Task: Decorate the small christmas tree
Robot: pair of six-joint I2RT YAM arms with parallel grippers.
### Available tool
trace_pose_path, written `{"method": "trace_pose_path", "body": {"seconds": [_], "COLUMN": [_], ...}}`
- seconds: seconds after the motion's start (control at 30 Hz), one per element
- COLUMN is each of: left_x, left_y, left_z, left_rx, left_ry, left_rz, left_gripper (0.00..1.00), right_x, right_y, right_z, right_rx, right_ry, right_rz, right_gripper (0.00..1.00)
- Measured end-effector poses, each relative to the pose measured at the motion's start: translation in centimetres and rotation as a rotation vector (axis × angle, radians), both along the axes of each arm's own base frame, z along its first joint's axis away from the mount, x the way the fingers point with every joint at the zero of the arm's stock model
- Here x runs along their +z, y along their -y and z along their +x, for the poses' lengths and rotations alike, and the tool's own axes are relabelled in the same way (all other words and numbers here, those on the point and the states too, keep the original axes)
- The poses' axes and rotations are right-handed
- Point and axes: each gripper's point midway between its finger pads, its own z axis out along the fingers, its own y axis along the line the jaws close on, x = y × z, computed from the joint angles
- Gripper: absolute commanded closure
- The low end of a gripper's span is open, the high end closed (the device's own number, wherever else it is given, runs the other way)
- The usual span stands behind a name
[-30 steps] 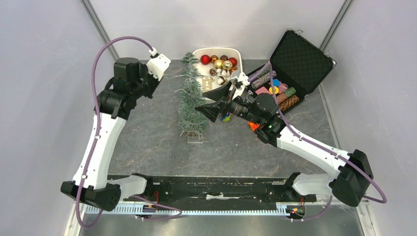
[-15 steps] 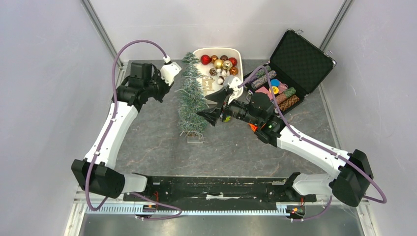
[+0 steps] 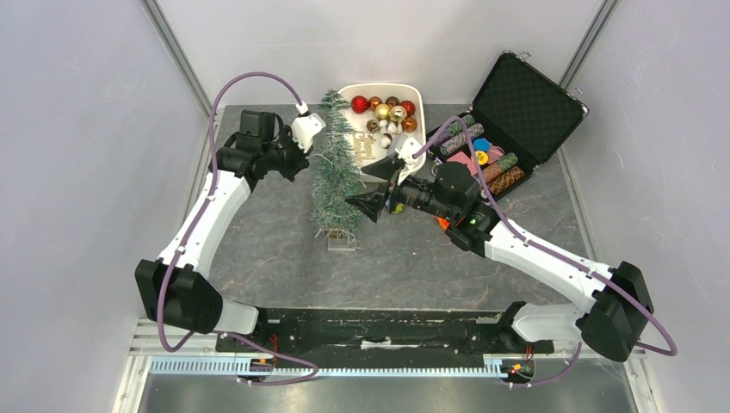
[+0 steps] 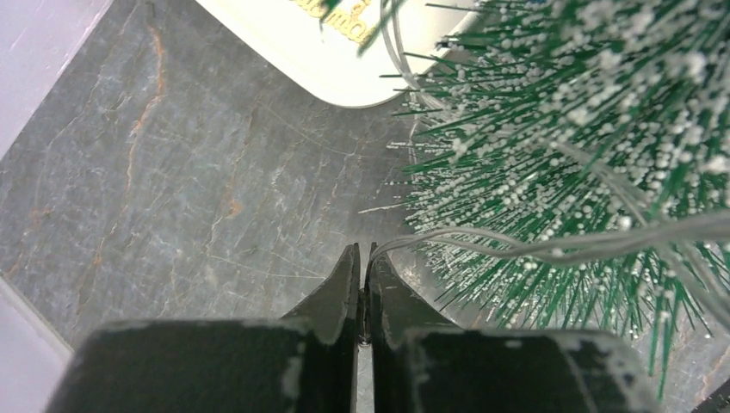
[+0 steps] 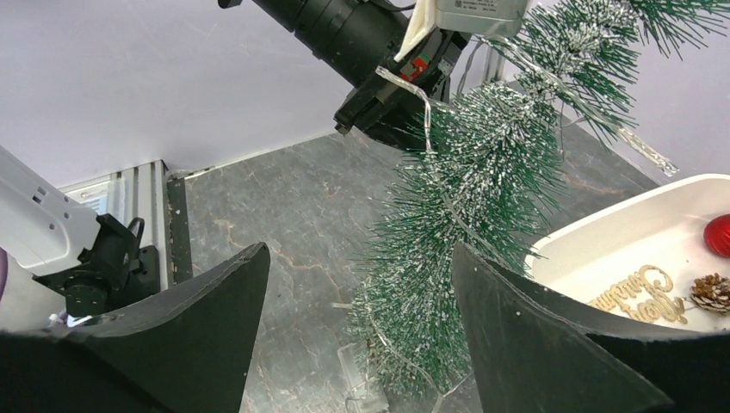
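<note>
Top external view: showing the small christmas tree (image 3: pixel 336 176) standing upright on its clear base (image 3: pixel 342 243) in the middle of the table (image 3: pixel 258 249), just in front of the white tray (image 3: pixel 418 93) of baubles.
Long axis: running straight up from the table, so any wrap would be going around it sideways.
Left claw (image 3: pixel 301 163): sitting just left of the tree's upper half, fingers pressed together and pinching a thin clear strand (image 4: pixel 551 249), probably a string of tiny lights.
Right claw (image 3: pixel 354 188): hovering just right of the tree's upper half, jaws standing wide apart, gripping nothing, pointing into the branches.
Nearer arm: neither clearly; both sitting close on opposite flanks, left lower, right higher.
Deciding relation: strand leading from the left tips rightward across the branches, toward the side faced by the open right claw; judging that the coming move is depending on the strand reaching that far flank within those jaws.
Left wrist view: showing the strand leaving the closed tips and crossing the frosted needles, a detail too fine to make out from overhead.
Right wrist view: showing the tree framed between the spread jaws, and the strand draping from the left claw over the top and trailing off toward the tray.
</note>
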Motion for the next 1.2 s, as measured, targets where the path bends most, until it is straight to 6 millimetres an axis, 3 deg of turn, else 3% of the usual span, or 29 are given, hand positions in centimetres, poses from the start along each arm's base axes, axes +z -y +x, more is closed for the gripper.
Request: {"method": "trace_pose_path", "body": {"seconds": [0.17,0.47,0.83,1.0,1.2], "left_x": [-0.1,-0.5,-2.8,-2.7,-3.1], "left_y": [0.5,-1.1,-3.3,-4.0,-5.1], "left_z": [-0.3,-1.2,-2.7,-3.5,-4.5], "left_rx": [-0.024,0.004,0.028,0.044,0.078], "left_ry": [-0.011,-0.026,-0.095,-0.099,-0.109], "left_rz": [-0.024,-0.027,-0.003,-0.009,-0.015], "left_gripper": [0.51,0.22,0.17,0.17,0.17], "right_x": [-0.8,-1.8,-2.9,-3.7,-5.7], "right_y": [0.2,0.4,0.9,1.3,3.9], "right_z": [0.2,0.3,0.8,1.2,3.0], "right_rx": [-0.011,-0.02,-0.053,-0.081,-0.219], "right_ry": [-0.002,-0.003,-0.009,-0.017,-0.048], "right_rz": [-0.032,-0.076,-0.123,-0.154,-0.242], "right_gripper": [0.15,0.04,0.02,0.02,0.02]}}
